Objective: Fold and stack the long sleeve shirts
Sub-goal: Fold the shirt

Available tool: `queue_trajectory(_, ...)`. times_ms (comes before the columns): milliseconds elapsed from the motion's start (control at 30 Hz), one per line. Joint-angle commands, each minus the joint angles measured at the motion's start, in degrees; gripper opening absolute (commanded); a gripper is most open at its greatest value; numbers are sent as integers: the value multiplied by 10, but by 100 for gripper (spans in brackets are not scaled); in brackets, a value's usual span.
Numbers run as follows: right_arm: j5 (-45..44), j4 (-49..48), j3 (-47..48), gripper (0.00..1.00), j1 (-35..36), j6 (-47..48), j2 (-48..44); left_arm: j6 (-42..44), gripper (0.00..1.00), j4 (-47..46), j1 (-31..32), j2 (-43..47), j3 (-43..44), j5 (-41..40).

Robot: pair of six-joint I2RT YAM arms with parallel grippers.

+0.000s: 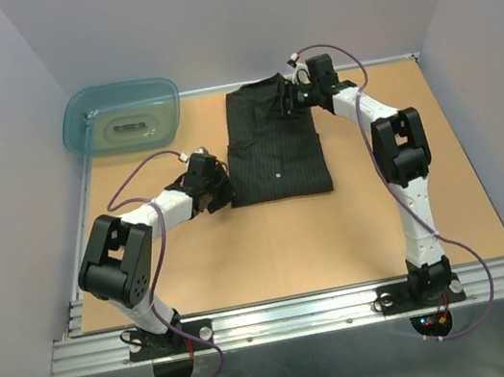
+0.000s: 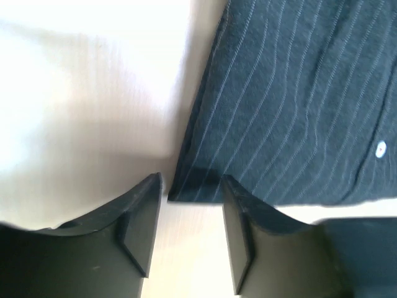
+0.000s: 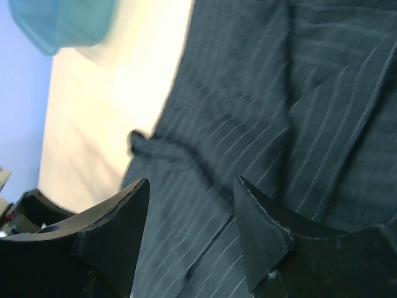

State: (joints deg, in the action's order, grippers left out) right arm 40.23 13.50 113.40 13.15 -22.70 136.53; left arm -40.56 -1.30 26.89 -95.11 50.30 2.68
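Note:
One long sleeve shirt (image 1: 275, 150), black with thin pale pinstripes, lies folded into a rectangle in the middle of the table. My left gripper (image 1: 220, 189) stands at its near left corner. In the left wrist view the left gripper (image 2: 192, 179) is open, with the shirt (image 2: 291, 93) corner just beyond its fingertips and bare table between the jaws. My right gripper (image 1: 294, 101) is over the shirt's far right part. In the right wrist view this gripper (image 3: 192, 181) is open above rumpled shirt cloth (image 3: 260, 93), with nothing pinched.
A translucent teal tub (image 1: 122, 117) stands at the far left corner of the table, and it also shows as the teal tub (image 3: 62, 22) in the right wrist view. A pale button (image 2: 381, 148) sits on the shirt. Walls close in the table on three sides.

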Motion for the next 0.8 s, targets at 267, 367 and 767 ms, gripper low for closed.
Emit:
queue_trajectory(267,10,-145,-224,63,3,-67,-225,50,68,-46,-22,40,151,74)
queue_trajectory(367,29,-174,-265,62,1,-83,-217,45,57,-89,-25,-18,176,122)
queue_trajectory(767,114,-403,-304,61,-49,-194,-73,48,45,-186,-43,-229,296,155)
